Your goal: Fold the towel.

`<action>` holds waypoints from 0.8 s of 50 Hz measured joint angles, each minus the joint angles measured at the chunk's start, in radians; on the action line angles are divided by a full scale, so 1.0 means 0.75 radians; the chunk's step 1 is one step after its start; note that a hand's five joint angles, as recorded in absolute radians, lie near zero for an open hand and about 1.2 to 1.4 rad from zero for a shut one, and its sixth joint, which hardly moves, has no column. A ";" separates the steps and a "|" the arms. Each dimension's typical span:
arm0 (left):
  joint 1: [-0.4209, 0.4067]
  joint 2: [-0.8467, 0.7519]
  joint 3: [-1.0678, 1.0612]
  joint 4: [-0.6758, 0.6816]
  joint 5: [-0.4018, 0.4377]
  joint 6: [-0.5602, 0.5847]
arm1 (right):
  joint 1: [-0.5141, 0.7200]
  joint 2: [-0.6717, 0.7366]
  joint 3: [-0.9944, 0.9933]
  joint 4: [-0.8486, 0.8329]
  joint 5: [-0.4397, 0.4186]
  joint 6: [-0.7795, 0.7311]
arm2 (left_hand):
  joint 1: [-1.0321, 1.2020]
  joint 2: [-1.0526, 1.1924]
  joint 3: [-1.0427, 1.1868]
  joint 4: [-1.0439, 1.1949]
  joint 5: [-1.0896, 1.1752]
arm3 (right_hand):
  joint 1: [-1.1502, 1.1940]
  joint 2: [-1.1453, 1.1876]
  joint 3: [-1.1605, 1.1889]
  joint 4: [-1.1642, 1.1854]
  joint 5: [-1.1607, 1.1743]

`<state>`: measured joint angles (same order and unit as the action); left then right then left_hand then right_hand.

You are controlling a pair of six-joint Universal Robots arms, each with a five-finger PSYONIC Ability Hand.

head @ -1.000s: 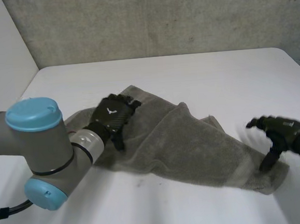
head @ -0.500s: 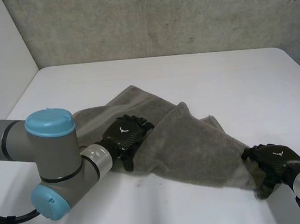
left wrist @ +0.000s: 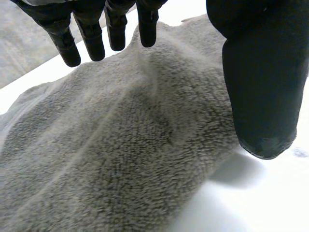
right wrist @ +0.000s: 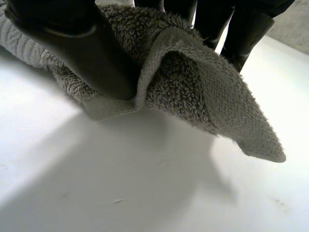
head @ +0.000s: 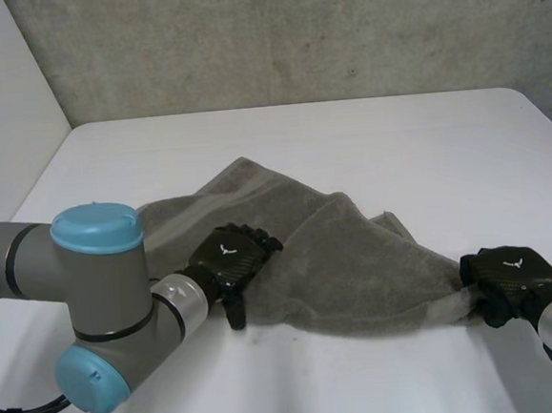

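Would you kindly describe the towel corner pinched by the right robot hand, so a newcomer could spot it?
A rumpled grey towel lies across the white table. Follow it to its end at the right robot hand: that banded corner is bunched between thumb and fingers, the only part gripped.

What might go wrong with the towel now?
The right hand pinches just a corner of the towel, so it may slip out when lifted. The left hand is open at the towel's near edge, gripping nothing, so the whole towel might slide across the table instead of folding.
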<state>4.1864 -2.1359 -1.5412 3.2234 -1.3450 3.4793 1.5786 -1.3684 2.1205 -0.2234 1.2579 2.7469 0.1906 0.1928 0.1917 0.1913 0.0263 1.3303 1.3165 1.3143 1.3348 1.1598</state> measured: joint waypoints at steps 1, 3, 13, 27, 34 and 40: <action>0.002 0.002 0.003 0.000 -0.017 0.000 | -0.002 -0.003 -0.003 -0.001 0.001 -0.008 | 0.000 0.001 0.002 0.001 0.000 | 0.001 0.000 0.000 0.000 0.000; 0.005 0.004 0.006 0.000 -0.042 0.000 | -0.004 -0.008 -0.008 -0.002 0.002 -0.019 | 0.004 0.002 0.004 0.001 0.000 | 0.002 0.000 0.000 0.000 0.000; 0.065 0.053 -0.001 -0.047 -0.165 0.013 | -0.101 -0.022 -0.058 0.000 0.008 -0.072 | 0.007 0.007 0.007 0.007 0.001 | 0.002 0.000 0.001 0.000 0.000; 0.312 0.132 -0.081 -0.128 -0.153 0.200 | -0.159 -0.006 -0.150 -0.006 0.013 -0.106 | 0.026 0.023 0.025 0.025 0.006 | 0.002 0.000 0.001 0.000 0.000; 0.425 0.163 -0.131 -0.130 -0.100 0.236 | -0.177 0.008 -0.195 -0.035 0.016 -0.107 | 0.086 0.085 0.086 0.086 0.076 | 0.002 0.000 0.001 0.000 0.000; 0.469 0.189 -0.180 -0.130 -0.024 0.234 | -0.181 0.037 -0.236 -0.057 0.018 -0.115 | 0.163 0.161 0.162 0.162 0.150 | 0.002 0.000 0.002 0.000 0.000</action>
<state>4.5380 -1.9942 -1.6759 3.1257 -1.3633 3.6544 1.4428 -1.3406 1.9436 -0.2662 1.2713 2.6604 0.3130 0.3138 0.3134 0.3127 0.1389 1.3321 1.3165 1.3156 1.3348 1.1598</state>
